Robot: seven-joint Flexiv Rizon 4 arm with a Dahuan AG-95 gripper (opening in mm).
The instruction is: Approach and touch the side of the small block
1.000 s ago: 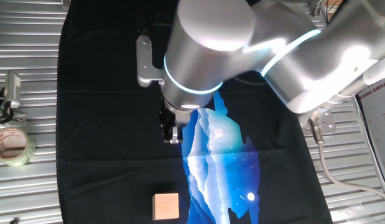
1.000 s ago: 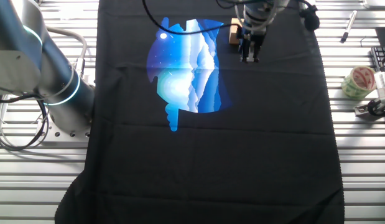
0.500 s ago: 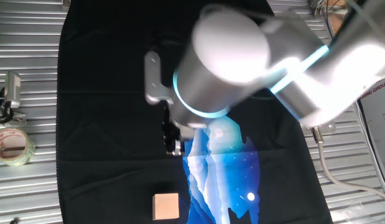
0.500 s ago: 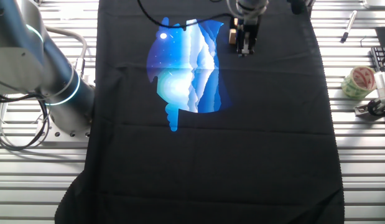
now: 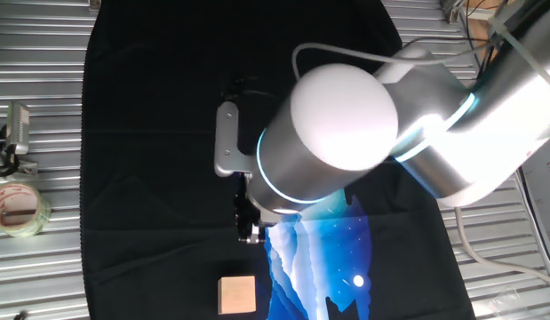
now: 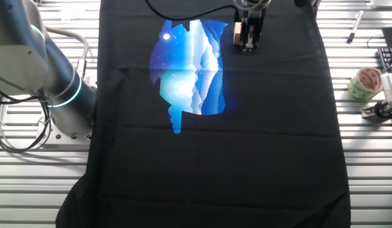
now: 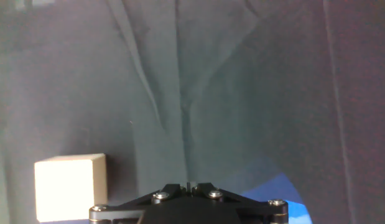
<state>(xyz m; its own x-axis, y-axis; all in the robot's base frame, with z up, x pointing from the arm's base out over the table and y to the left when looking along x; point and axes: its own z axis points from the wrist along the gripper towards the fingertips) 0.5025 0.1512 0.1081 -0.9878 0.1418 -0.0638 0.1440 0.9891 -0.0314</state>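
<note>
Item: approach stage, contact not yet confirmed. The small block [image 5: 237,294], a pale tan wooden cube, was recorded on the black cloth [image 5: 141,169], just beside the edge of the blue printed design [image 5: 323,262]. The gripper [image 5: 249,233] was noted well above the cloth, near the block but apart from it in one fixed view; in the other fixed view the gripper [image 6: 249,43] appeared just beside the block [image 6: 237,35], but touching could be excluded. In the hand view the block [image 7: 69,186] was placed low and left of the gripper base. A move down and sideways toward the block's side face was judged to be called for next.

Fingertips: small in the fixed views; the fingers were pressed together. A tape roll [image 5: 17,209] was noted off the cloth.
</note>
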